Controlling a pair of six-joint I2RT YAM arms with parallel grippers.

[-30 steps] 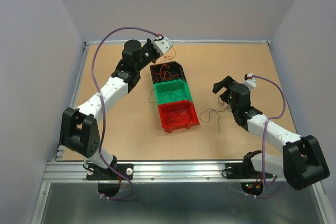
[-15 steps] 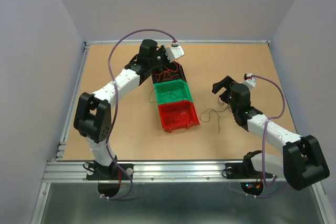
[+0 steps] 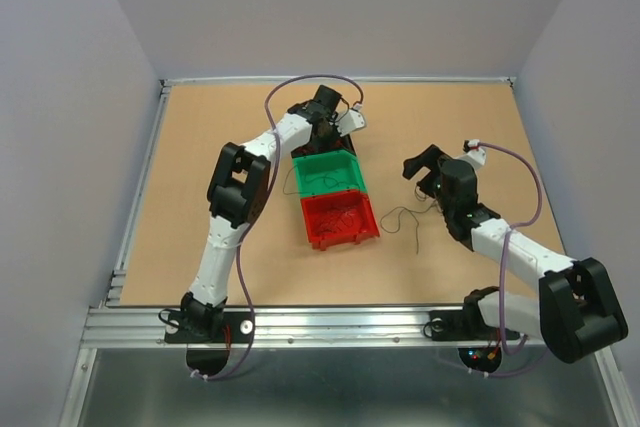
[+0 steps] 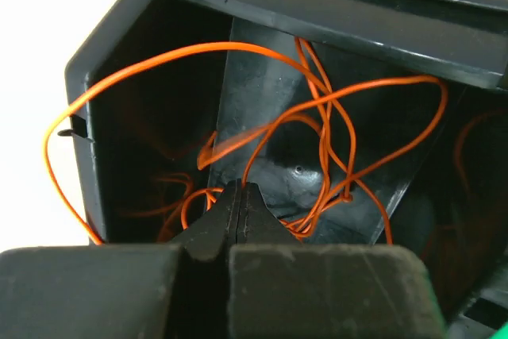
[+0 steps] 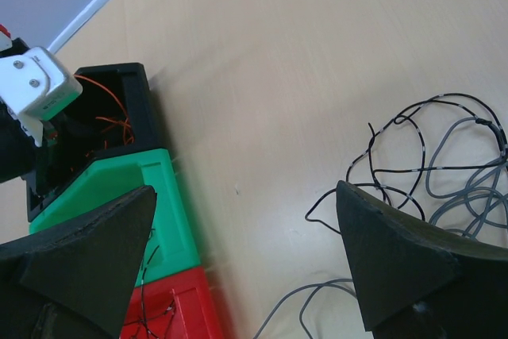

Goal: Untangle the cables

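Left gripper [image 4: 240, 193], jaws pressed together, sits inside the black bin [image 4: 119, 69] among thin orange cables [image 4: 321, 117] looping in a loose tangle. Its arm stretches far forward. Right gripper [image 5: 246, 196] hangs spread wide above black cables [image 5: 435, 156] strewn on the table [image 5: 278, 45].

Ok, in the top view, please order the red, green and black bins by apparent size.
Red bin, largest.
Green bin, only slightly smaller.
Black bin, smallest showing, but the left arm covers part, so unsure.

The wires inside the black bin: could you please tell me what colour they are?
The wires are orange, shown best in the left wrist view.
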